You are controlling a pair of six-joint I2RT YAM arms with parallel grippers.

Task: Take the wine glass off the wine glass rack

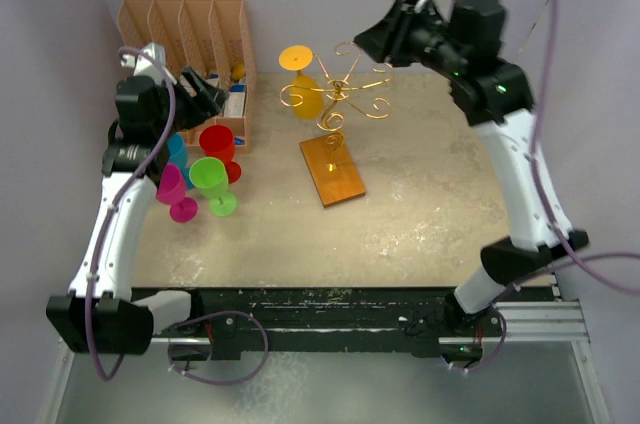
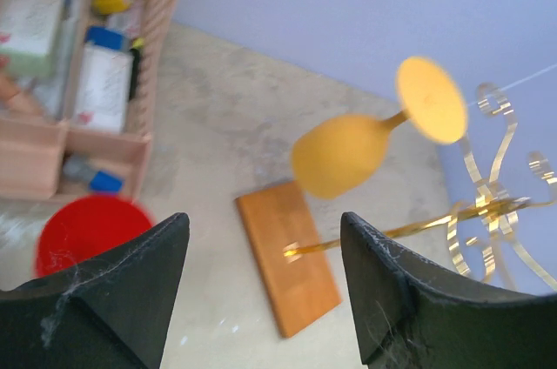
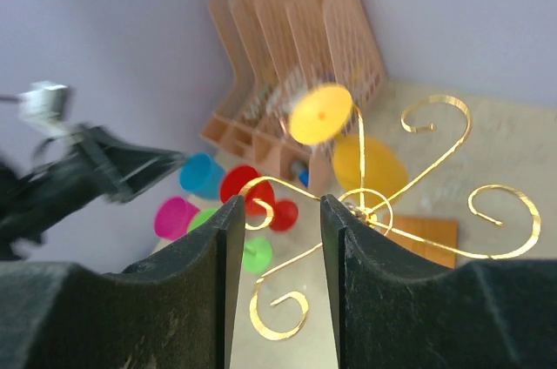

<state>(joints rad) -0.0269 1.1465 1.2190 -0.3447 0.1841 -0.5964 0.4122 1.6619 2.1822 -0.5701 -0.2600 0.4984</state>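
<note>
A yellow wine glass (image 1: 303,94) hangs upside down, foot up, from the gold wire rack (image 1: 345,92), which stands on an orange-brown wooden base (image 1: 333,170). My left gripper (image 1: 207,94) is open and empty, well left of the glass. In the left wrist view the glass (image 2: 339,156) and the base (image 2: 287,256) lie ahead between my open left gripper's (image 2: 261,230) jaws. My right gripper (image 1: 368,39) hovers above and right of the rack top, open and empty. In the right wrist view, past the right gripper (image 3: 278,205), are the rack's scroll arms (image 3: 435,238) and the glass (image 3: 365,164).
A peach slotted file organizer (image 1: 190,34) with small items stands at the back left. Red (image 1: 217,142), green (image 1: 210,180), magenta (image 1: 172,190) and blue (image 1: 177,150) plastic glasses stand upright in a cluster under the left arm. Purple walls close the back and sides.
</note>
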